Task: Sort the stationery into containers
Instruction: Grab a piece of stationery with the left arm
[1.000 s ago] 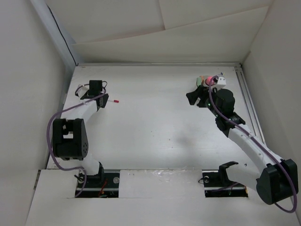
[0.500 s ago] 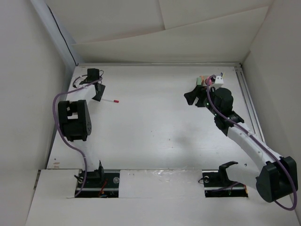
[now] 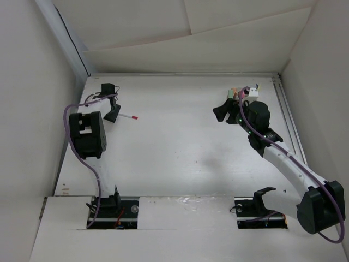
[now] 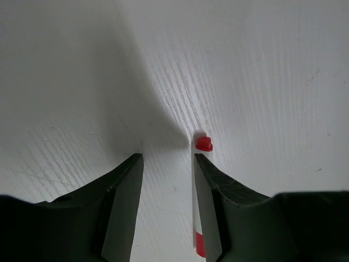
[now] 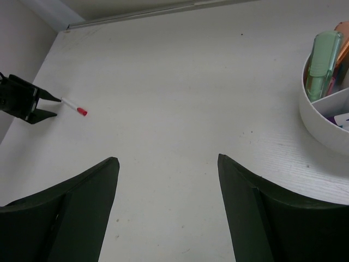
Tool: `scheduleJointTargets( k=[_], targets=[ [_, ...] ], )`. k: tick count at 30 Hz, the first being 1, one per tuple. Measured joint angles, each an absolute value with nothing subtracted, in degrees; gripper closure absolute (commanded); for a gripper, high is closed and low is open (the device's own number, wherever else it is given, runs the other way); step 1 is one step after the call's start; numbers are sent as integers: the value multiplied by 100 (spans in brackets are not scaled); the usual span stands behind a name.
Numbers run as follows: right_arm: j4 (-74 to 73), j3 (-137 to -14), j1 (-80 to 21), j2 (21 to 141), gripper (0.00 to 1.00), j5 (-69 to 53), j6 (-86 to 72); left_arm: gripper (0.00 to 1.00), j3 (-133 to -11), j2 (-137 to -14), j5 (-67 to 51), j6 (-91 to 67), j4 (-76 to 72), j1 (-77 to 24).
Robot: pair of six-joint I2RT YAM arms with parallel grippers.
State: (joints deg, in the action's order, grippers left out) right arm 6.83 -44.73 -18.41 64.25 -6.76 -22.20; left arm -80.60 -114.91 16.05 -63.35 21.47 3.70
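Left hand just loosened, now spread, pinching nothing. Pen flat on tabletop at 10 o'clock, against one finger. Probably a missed grasp; retry needed. Right hand spread, empty, beside cup at 2 o'clock.
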Motion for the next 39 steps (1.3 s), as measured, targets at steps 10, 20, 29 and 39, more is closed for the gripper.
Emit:
scheduleJointTargets(
  k=[10, 20, 29, 39],
  targets=[
    [683, -4488, -1894, 6460, 21, -698, -2182, 75, -7979, -11491, 1321, -6313, 1850, 375],
    [681, -4528, -1975, 6536, 21, -709, -2178, 74, -7848, -11295, 1236, -6302, 1831, 342],
    [681, -4530, -1992, 6536, 21, -709, -2178, 70, -8532, -11690, 1328, -6191, 2143, 333],
    [683, -4530, -1992, 6536, 21, -709, -2178, 71, -8991, -12101, 1551, -6069, 2449, 261]
  ],
)
